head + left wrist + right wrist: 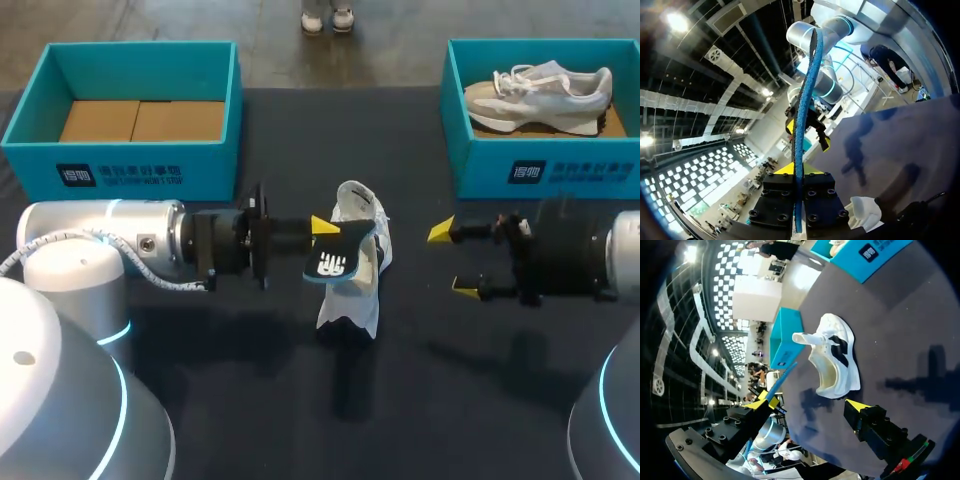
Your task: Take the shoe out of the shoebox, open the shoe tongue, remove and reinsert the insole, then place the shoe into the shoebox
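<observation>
— White shoe (358, 208) first: where is it?
— On the dark table (300, 140), not in a box. It lies in the middle, between the two pincers. Its long side runs from near to far, across the line from one arm to the other.
— Who has the insole (335, 262)?
— The left pincer (325, 240). It is pinched tight partway along the insole. The blue and black insole sticks out to both sides of it, over the shoe. I cannot tell if it touches the shoe.
— And the right pincer (452, 258)?
— Spread wide, holding nothing. It hangs just beside the shoe on the other side, not touching.
— Which one is nearer?
— The left one, I think. Its insole is right over the shoe.
— What matters for the next move?
— I think the insole has to go back in. It must lie along the shoe's long side. Seen from the right pincer, the shoe's mouth is open with the tongue pulled out. The right pincer may need to hold the shoe so it does not slide.
</observation>
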